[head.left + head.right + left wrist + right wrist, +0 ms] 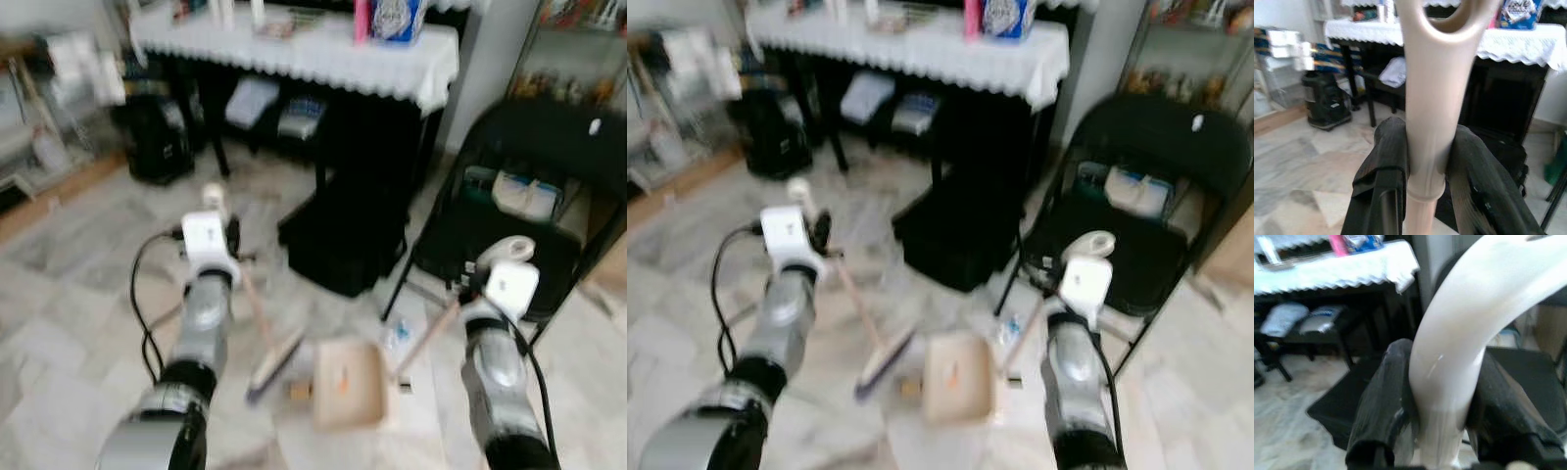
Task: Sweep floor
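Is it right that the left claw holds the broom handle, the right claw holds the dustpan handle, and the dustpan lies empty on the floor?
Not empty. The left eye view shows an orange scrap inside the dustpan. The rest stands: left claw on the broom handle, right claw on the dustpan handle.

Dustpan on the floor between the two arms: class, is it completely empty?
No: the dustpan holds a small orange bit, and the broom head rests on the floor just beside its edge.

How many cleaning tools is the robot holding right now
2: a brush by its handle in the left tool, its head on the floor; a dustpan by its handle in the right tool, beside the brush.
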